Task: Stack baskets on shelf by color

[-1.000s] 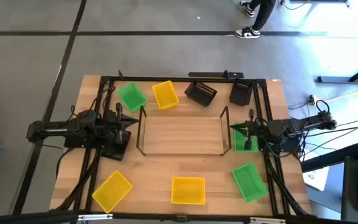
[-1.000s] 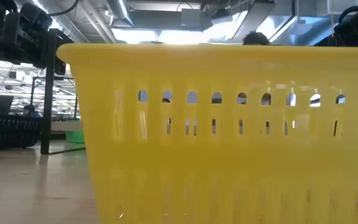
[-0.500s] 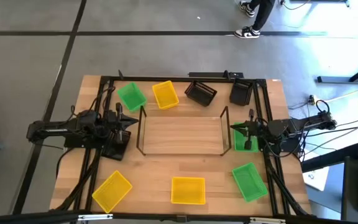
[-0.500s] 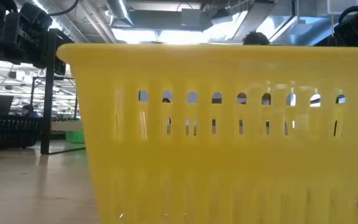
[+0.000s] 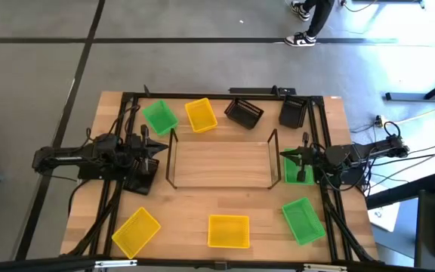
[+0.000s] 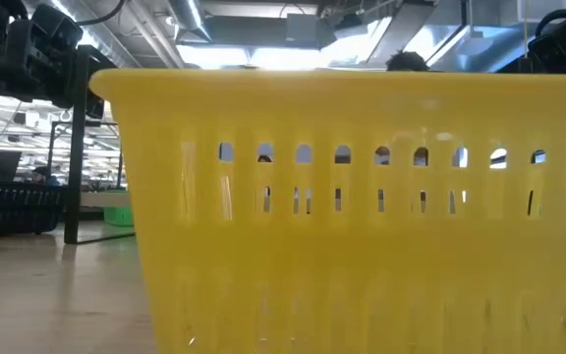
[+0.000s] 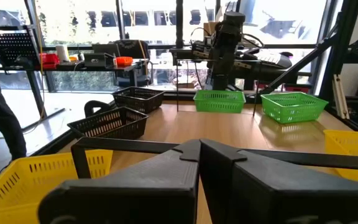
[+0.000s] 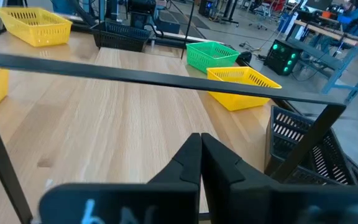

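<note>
In the high view the shelf (image 5: 219,160) stands mid-table, its wood base bare. Along the far edge sit a green basket (image 5: 159,117), a yellow one (image 5: 201,115) and two black ones (image 5: 244,112) (image 5: 294,112). Near the front edge sit two yellow baskets (image 5: 136,231) (image 5: 228,231) and a green one (image 5: 303,221). A third green basket (image 5: 299,172) lies partly under the right arm. My left gripper (image 5: 159,149) (image 7: 199,152) is shut at the shelf's left end. My right gripper (image 5: 284,155) (image 8: 201,146) is shut at its right end. Neither touches anything.
A larger black metal frame (image 5: 127,102) runs around the tabletop, with cables along both arms. The front yellow basket (image 6: 362,216) fills the low view. A person's legs (image 5: 308,23) show on the floor beyond the far edge. Bare wood lies between the shelf and the front baskets.
</note>
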Motion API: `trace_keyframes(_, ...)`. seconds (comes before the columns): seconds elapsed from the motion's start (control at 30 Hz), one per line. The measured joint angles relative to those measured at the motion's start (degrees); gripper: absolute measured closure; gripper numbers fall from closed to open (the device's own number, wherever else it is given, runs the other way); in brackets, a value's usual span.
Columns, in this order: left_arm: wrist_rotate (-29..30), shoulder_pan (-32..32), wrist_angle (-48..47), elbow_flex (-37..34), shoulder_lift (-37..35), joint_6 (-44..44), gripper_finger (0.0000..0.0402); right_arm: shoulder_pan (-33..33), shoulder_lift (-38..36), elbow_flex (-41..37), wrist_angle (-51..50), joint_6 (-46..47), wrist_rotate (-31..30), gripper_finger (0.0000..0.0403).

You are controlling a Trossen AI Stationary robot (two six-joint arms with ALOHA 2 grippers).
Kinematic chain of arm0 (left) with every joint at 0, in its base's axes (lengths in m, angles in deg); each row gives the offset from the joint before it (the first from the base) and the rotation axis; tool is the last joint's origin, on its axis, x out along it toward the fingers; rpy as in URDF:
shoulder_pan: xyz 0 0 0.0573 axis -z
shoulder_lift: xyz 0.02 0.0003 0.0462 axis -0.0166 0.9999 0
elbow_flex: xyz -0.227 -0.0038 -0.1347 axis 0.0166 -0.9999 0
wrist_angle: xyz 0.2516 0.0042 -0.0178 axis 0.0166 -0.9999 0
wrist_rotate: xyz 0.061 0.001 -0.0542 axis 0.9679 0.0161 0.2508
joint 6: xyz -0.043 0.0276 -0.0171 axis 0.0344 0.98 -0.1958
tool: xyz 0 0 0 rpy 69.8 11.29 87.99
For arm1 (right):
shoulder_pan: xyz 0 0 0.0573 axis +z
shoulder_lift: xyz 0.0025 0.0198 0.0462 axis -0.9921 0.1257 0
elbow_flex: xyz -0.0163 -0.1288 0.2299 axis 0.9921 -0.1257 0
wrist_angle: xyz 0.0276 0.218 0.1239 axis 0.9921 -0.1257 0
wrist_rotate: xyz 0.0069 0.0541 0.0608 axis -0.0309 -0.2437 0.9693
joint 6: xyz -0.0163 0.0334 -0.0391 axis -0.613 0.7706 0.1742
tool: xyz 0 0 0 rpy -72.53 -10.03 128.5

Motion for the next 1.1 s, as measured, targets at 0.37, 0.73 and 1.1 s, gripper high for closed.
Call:
trace_keyframes(0.37,0.0,0.0,0.0,0.0,0.0,0.0,0.0401,0.0,0.0,0.0,0.3,-19.6,-3.5,0.0397)
trace_keyframes(0.73,0.0,0.0,0.0,0.0,0.0,0.0,0.0401,0.0,0.0,0.0,1.6,-19.2,14.7,0.0397)
trace_keyframes(1.1,1.7,0.0,1.1,0.0,0.0,1.6,0.0401,0.0,0.0,0.0,1.8,-19.0,16.5,0.0397)
